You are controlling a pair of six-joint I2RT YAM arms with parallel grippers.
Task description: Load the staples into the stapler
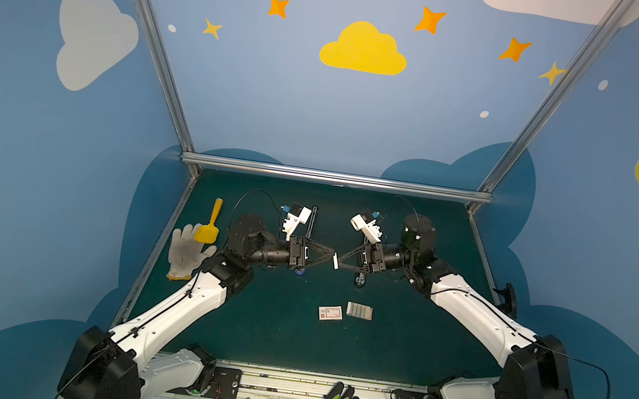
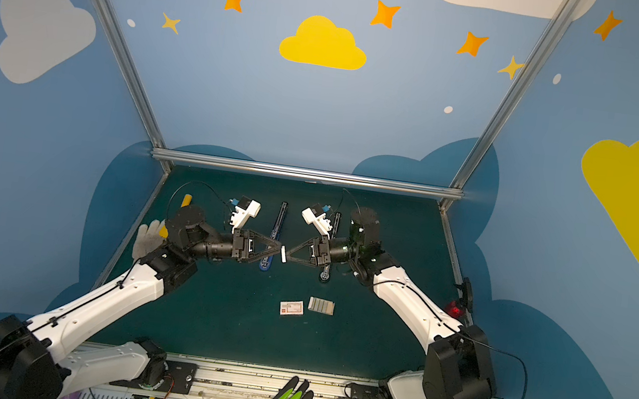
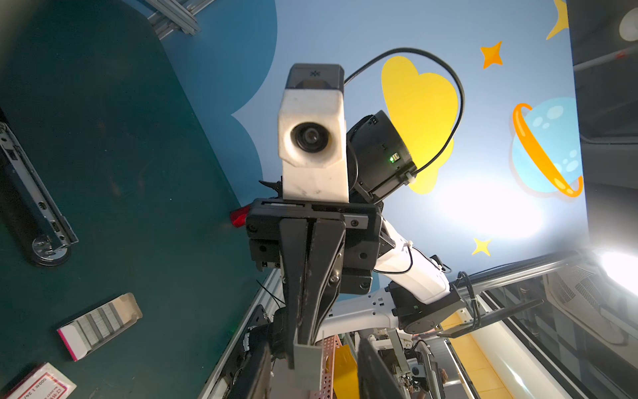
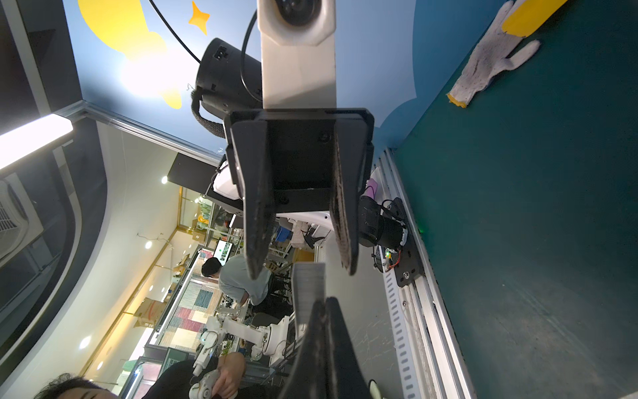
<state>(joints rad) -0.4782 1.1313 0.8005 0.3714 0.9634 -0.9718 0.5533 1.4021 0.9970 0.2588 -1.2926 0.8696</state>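
Now handover: right gripper (image 3: 303, 340) clamps staple strip (image 4: 308, 286), left gripper (image 4: 303, 271) open around its end; next, close left squarely.

free: mat (image 1: 246, 329) front-left | obstacles: staples (image 1: 358, 310), white box (image 1: 330, 313) mid-mat — glove (image 1: 187, 252) far left

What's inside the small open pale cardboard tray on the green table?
Rows of thin silvery-grey staple strips lie side by side in the pale cardboard tray. Whatever lies beneath them is covered; the tray's floor cannot be seen.
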